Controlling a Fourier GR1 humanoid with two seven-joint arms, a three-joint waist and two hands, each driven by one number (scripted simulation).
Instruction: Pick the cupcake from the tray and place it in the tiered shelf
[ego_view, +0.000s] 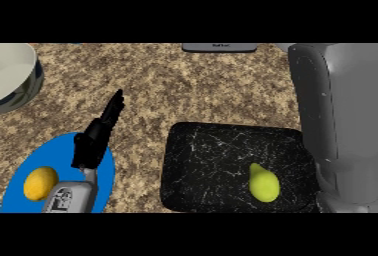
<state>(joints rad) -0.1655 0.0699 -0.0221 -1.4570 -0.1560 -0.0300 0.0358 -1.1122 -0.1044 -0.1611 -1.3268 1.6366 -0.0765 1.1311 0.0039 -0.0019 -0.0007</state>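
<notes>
A black marbled tray (221, 150) lies on the counter at centre right. On its right half rests a yellow-green, pear-shaped item (263, 183); I see no cupcake. My left hand (96, 140) stands open at the left, fingers straight and pointing up, over the upper edge of a blue plate (29, 160), well left of the tray. My right forearm (332, 115) fills the right side, running from the tray's right edge up to the top. Its hand does not show. I cannot make out a tiered shelf with certainty.
A yellow-orange round fruit (40, 183) sits on the blue plate. A white bowl with a dark outer wall (18, 75) stands at the upper left. A flat grey object (219, 47) shows at the top centre edge. Speckled counter (192, 90) lies between them.
</notes>
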